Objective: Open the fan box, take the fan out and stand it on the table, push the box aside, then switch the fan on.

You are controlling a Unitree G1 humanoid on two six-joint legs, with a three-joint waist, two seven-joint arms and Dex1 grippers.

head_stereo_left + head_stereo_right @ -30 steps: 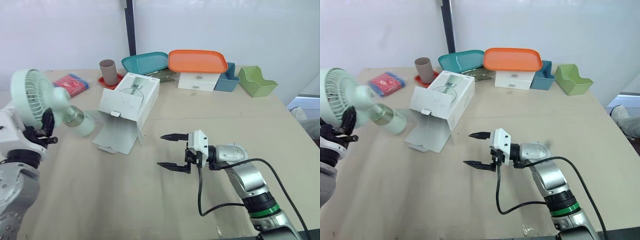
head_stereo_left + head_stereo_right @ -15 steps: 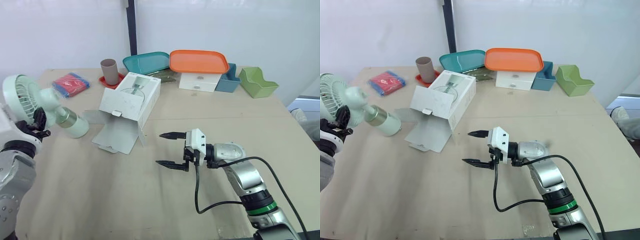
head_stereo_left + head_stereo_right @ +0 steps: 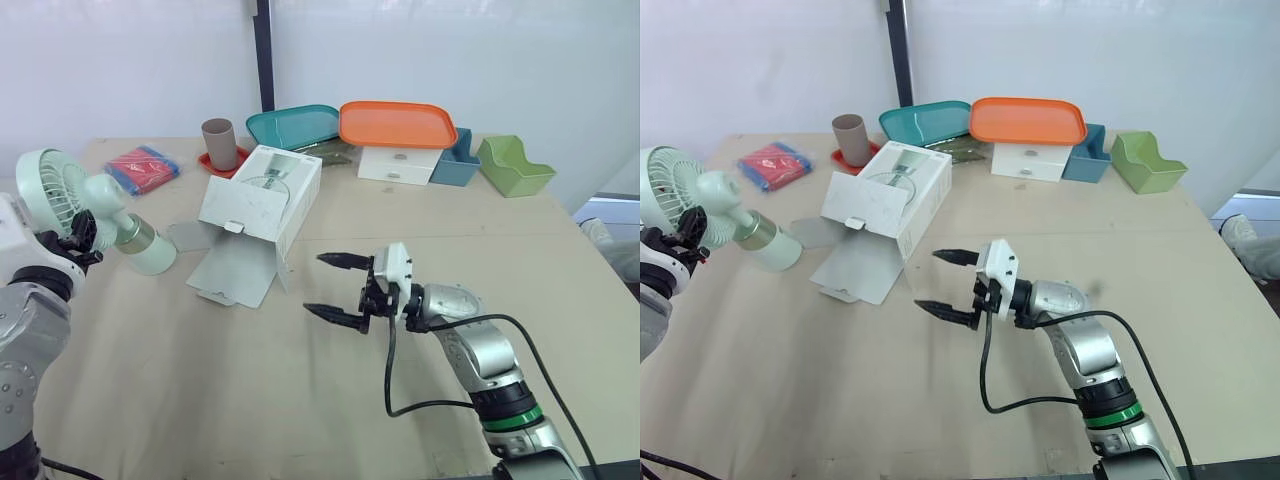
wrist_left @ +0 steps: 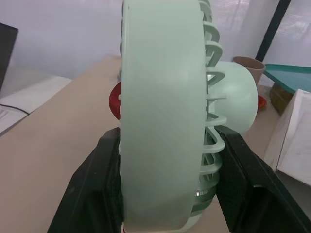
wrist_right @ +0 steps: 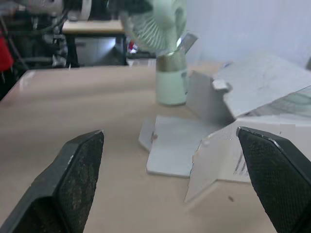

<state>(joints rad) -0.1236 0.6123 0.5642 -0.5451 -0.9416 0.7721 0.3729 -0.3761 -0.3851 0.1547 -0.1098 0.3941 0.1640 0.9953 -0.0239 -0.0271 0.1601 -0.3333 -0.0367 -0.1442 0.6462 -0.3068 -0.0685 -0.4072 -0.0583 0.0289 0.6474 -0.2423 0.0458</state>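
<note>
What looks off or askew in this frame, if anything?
The fan leans steeply, its head clamped in the left gripper and its base low by the table; contact unclear. The box lies on its side, its flap splayed flat on the table. The right gripper hangs open and empty nearby. No damage or spills visible.

My tan table [image 3: 200,400] stretches to a white wall [image 3: 120,60], split by a dark upright post [image 3: 263,50]; soft, even light falls over it.

Near table [image 3: 190,400] lies free; box [image 3: 262,195] perhaps crowds fan [image 3: 60,190].
</note>
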